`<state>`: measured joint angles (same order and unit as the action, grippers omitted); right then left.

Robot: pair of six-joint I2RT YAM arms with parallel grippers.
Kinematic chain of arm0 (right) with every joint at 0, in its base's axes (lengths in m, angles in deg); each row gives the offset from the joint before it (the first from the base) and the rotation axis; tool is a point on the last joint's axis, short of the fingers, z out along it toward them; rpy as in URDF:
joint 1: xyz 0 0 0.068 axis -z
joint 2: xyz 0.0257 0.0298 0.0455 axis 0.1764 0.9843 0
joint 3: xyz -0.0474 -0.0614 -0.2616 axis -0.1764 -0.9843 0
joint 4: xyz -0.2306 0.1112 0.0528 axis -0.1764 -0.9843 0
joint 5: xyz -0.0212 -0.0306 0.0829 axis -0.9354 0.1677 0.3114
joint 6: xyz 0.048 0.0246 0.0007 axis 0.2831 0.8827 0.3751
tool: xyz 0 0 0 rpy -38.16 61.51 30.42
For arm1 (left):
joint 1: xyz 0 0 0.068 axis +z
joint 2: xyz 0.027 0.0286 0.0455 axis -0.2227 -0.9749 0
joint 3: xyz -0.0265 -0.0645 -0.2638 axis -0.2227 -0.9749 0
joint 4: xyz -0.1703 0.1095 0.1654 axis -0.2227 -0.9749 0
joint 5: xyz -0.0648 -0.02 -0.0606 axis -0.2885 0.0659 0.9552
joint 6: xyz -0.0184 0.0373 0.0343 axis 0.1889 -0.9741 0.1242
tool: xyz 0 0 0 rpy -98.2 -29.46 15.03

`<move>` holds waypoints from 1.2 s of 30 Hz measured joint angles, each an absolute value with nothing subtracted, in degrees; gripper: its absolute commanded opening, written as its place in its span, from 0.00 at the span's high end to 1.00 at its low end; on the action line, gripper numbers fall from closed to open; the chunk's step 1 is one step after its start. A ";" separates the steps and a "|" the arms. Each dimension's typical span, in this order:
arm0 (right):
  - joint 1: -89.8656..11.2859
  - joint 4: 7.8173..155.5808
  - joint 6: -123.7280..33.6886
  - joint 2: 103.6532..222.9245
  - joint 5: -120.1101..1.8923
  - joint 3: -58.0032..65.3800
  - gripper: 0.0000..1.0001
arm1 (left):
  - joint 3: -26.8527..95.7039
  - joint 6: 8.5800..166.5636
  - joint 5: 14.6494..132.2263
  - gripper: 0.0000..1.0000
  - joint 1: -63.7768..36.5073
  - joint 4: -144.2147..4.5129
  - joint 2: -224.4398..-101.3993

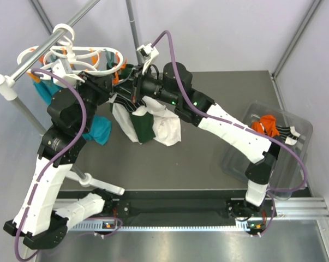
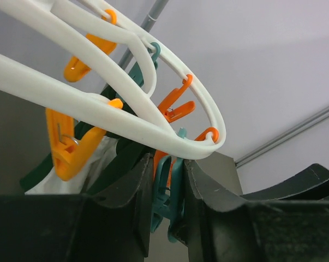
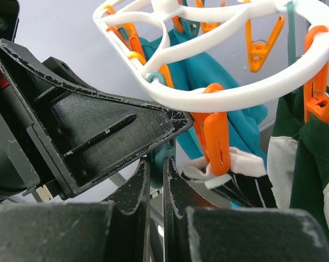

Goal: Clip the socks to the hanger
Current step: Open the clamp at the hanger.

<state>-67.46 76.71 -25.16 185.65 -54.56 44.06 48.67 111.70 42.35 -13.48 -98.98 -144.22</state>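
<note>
Left hand (image 2: 167,164) clamped on a teal plastic peg (image 2: 163,202) right under the rim of the white plastic ring hanger (image 2: 126,117); tight quarters. Right hand (image 3: 156,169) close alongside, fingers together. Dark striped sock (image 3: 229,177) pegged at the rim. Orange fabric sock (image 1: 268,124) in a clear plastic bin (image 1: 295,117) at the bench's right edge.

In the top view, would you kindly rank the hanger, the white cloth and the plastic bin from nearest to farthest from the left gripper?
1. Hanger: right at the left gripper, back left.
2. White cloth: just to its right, mid-table.
3. Plastic bin: far right edge.
</note>
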 measured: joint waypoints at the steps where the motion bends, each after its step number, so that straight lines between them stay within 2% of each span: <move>1: -67.46 76.73 -25.11 185.60 -54.50 44.13 0.90 | 48.67 111.59 42.37 0.87 -13.51 -98.81 -144.13; 2: -67.46 76.75 -25.05 185.56 -54.48 44.13 0.79 | 48.67 111.50 42.48 0.89 -13.51 -98.72 -144.02; 3: -67.46 76.69 -24.90 185.54 -54.50 44.13 0.67 | 48.67 111.39 42.57 0.95 -13.51 -98.72 -144.00; 4: -67.46 76.51 -25.03 185.43 -54.54 44.13 0.46 | 48.67 111.37 42.59 0.98 -13.53 -98.72 -144.05; 7: -67.44 73.34 -26.75 184.53 -56.25 43.71 0.28 | 48.73 111.35 42.15 1.00 -13.53 -98.65 -144.05; 13: -67.26 64.01 -32.28 173.14 -68.20 33.04 0.21 | 49.37 111.37 41.47 1.00 -13.53 -99.35 -144.31; 17: -63.48 54.98 -34.77 161.58 -77.93 26.25 0.22 | 49.37 111.35 41.30 1.00 -13.53 -99.40 -144.31; 21: -45.74 47.51 -35.67 149.82 -83.20 18.18 0.23 | 49.37 111.30 41.36 1.00 -13.53 -99.40 -144.29; 23: -36.69 44.16 -36.94 146.15 -85.12 14.47 0.29 | 49.37 111.28 41.52 1.00 -13.53 -99.40 -144.29; 26: -21.71 41.13 -39.12 143.09 -83.92 8.72 0.32 | 49.35 111.32 42.02 1.00 -13.51 -99.33 -144.20; 30: -4.67 40.84 -39.43 145.19 -81.03 2.34 0.39 | 48.71 111.39 42.83 1.00 -13.48 -98.89 -143.63; 36: 7.92 44.12 -31.78 152.16 -79.42 -6.04 0.39 | 47.99 111.54 44.14 1.00 -13.48 -98.17 -143.39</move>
<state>7.92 44.12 -31.78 152.16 -79.42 -6.04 47.99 111.54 44.14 -13.48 -98.17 -143.39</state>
